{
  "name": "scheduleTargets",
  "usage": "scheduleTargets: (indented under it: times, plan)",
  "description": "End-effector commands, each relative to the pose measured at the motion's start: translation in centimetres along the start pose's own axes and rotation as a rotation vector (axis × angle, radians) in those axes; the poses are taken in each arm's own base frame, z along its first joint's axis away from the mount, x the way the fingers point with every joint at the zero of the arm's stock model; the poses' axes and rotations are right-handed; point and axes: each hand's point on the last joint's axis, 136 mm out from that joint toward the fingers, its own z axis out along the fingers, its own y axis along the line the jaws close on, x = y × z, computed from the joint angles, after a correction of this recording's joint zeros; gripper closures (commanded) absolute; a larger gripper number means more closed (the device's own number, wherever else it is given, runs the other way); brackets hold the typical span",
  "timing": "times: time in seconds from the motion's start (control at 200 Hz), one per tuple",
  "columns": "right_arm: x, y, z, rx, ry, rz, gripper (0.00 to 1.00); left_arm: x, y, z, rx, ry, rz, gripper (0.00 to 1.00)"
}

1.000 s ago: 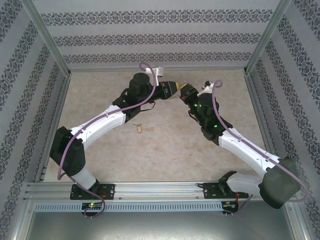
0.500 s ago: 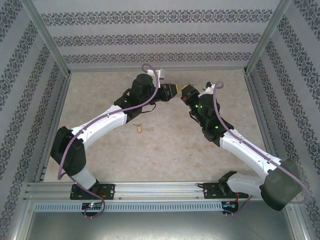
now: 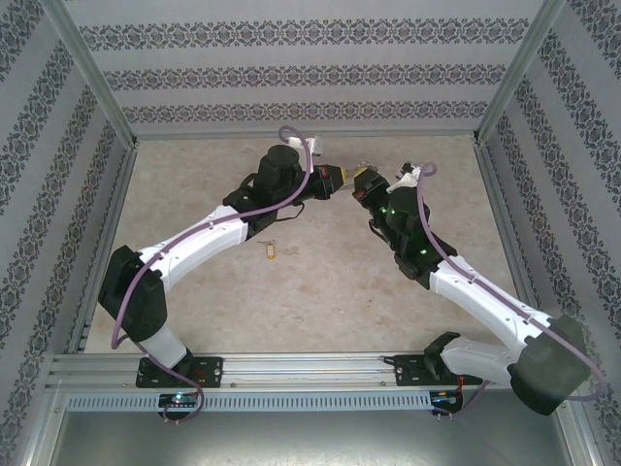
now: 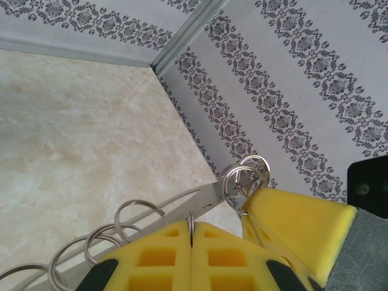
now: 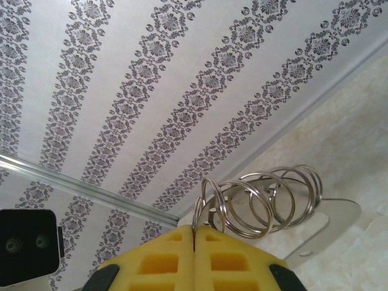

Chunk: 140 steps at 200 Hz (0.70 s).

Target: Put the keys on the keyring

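Over the far table (image 3: pixel 320 286), free of every wall (image 3: pixel 310 107), the left tool (image 4: pixel 191 230) and right tool (image 5: pixel 194 233) each clench a ring (image 5: pixel 206 187) of the keys (image 5: pixel 330 219).

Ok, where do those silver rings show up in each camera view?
Top external: rings, a tiny glint between the left end effector and right end effector, far centre.
Left wrist: bottom left to centre right, above the left end effector.
Right wrist: lower centre, coiled above the right end effector.
Shared landmark: the patterned striped wall.
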Motion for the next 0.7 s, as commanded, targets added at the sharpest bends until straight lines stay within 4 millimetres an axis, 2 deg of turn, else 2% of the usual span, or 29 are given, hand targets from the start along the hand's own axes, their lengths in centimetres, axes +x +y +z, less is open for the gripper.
scheduleTargets:
  times: [0.0,0.145,0.215,0.33,0.44,0.694]
  plan:
    - [-0.6,1.7,-1.0,-0.054,-0.016,0.002,0.99,-0.9,-1.8,-1.2,0.012,0.0,0.099,1.0]
    - [-1.1,2.2,-2.2,-0.033,0.011,-0.076,0.6,-2.2,-2.6,-2.8,0.072,0.017,0.175,1.0]
    - [-1.3,2.4,-3.1,0.002,0.046,-0.152,0.47,-3.1,-2.2,-4.0,0.112,0.01,0.176,1.0]
    - [-1.7,3.1,-4.8,0.003,0.084,-0.276,0.42,-4.1,-2.1,-6.3,0.175,0.037,0.227,1.0]
    - [-1.9,3.8,-6.0,-0.021,0.102,-0.369,0.41,-3.8,-2.2,-8.2,0.216,0.122,0.299,1.0]
    - [-2.4,8.5,-7.1,-0.144,0.18,-0.767,0.44,-2.0,-5.0,-12.6,0.317,0.258,0.57,1.0]
